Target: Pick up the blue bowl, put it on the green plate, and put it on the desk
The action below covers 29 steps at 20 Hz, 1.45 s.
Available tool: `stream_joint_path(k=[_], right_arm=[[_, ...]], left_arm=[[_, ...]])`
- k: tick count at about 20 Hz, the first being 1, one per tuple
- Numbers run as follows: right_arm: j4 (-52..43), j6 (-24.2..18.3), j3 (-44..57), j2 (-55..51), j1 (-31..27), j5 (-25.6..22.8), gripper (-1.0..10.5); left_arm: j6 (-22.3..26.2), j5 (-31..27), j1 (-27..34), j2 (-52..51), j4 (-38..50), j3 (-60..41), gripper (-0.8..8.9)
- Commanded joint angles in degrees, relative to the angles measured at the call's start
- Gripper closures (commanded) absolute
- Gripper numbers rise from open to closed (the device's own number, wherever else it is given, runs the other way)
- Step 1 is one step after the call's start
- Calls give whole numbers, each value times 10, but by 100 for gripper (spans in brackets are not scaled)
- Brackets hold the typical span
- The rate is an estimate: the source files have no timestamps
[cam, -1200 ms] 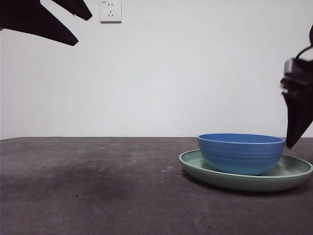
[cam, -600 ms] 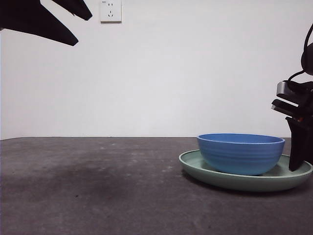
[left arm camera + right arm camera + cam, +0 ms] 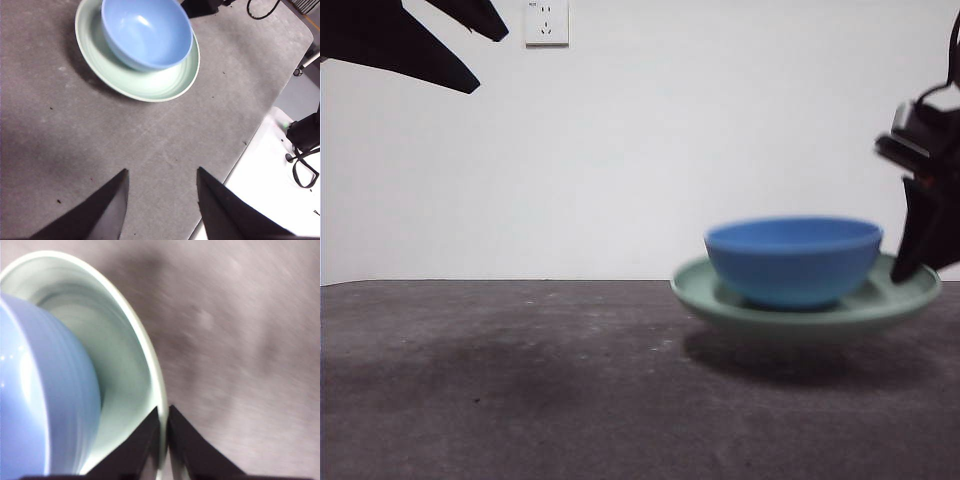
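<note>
Front view: right tool (image 3: pixel 910 265) pinches glossy green plate (image 3: pixel 800 305) rim, round blue bowl (image 3: pixel 792 260) aboard; left tool (image 3: pixel 162 200) released.

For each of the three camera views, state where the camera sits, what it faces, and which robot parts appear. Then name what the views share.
Front view: low, at desk height, looking level across; the right end effector grips the raised green plate at the right, the left waits at the top corner.
Left wrist view: high above, looking down at blue bowl and plate; left end effector open.
Right wrist view: at the plate's rim; right end effector clamped on it.
Shared: bowl on plate, desk.
</note>
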<state>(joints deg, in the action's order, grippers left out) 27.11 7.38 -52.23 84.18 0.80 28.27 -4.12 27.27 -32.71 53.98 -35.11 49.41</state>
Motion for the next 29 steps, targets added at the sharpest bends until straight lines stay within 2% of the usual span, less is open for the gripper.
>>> stream_joint_path(k=[1, 7, 12, 19, 24, 29], right_arm=[[-13, 33, -3, -12, 9, 19, 940], [-58, 99, -12, -18, 81, 16, 940], [-117, 158, -20, 8, 154, -9, 940], [-125, 169, -78, 112, 205, -43, 940], [-125, 175, -119, 191, 214, -43, 940], [-123, 175, -121, 217, 215, -43, 940]], left_arm=[[4, 3, -3, 3, 4, 4, 595], [4, 3, -3, 3, 4, 4, 595], [4, 3, -3, 3, 4, 4, 594], [4, 3, -3, 3, 4, 4, 595], [4, 3, -3, 3, 3, 4, 594], [4, 3, -3, 3, 0, 4, 595]])
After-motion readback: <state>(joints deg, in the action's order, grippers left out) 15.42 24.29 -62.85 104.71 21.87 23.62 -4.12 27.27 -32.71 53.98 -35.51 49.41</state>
